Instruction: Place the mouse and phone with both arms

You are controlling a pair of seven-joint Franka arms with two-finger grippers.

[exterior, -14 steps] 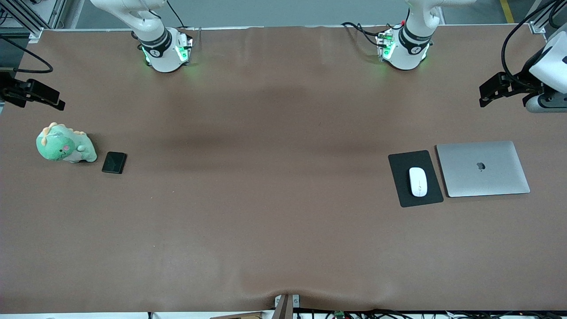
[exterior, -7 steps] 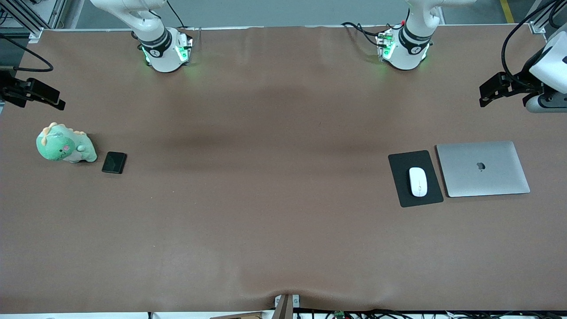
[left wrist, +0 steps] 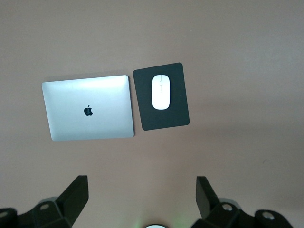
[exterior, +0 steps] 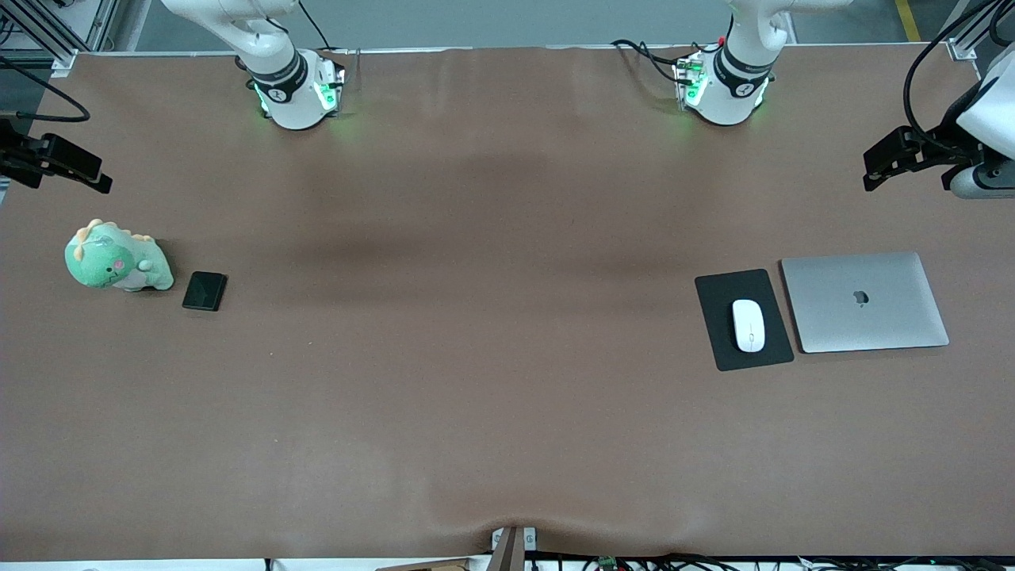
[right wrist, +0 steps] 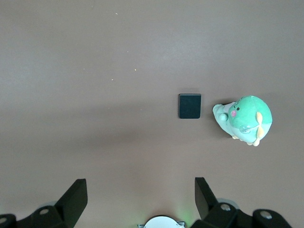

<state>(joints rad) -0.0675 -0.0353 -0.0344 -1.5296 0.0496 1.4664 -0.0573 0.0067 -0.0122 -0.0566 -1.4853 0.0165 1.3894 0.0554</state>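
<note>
A brown table point(exterior: 492, 381) carries everything. Toward the right arm's end a small black phone point(exterior: 204, 291) lies flat just beside a green plush dinosaur point(exterior: 117, 258), both out ahead of the right gripper's wide-spread jaws and below them. Toward the left arm's end a black mouse pad point(exterior: 725, 345) and a closed silver laptop point(exterior: 864, 302) lie side by side, ahead of and below the left gripper's parted jaws.

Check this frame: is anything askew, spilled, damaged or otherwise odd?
Nothing stands out. The mouse lies on its black pad beside the closed laptop; the phone lies flat beside the green plush toy. Left gripper and right gripper are open and empty.
</note>
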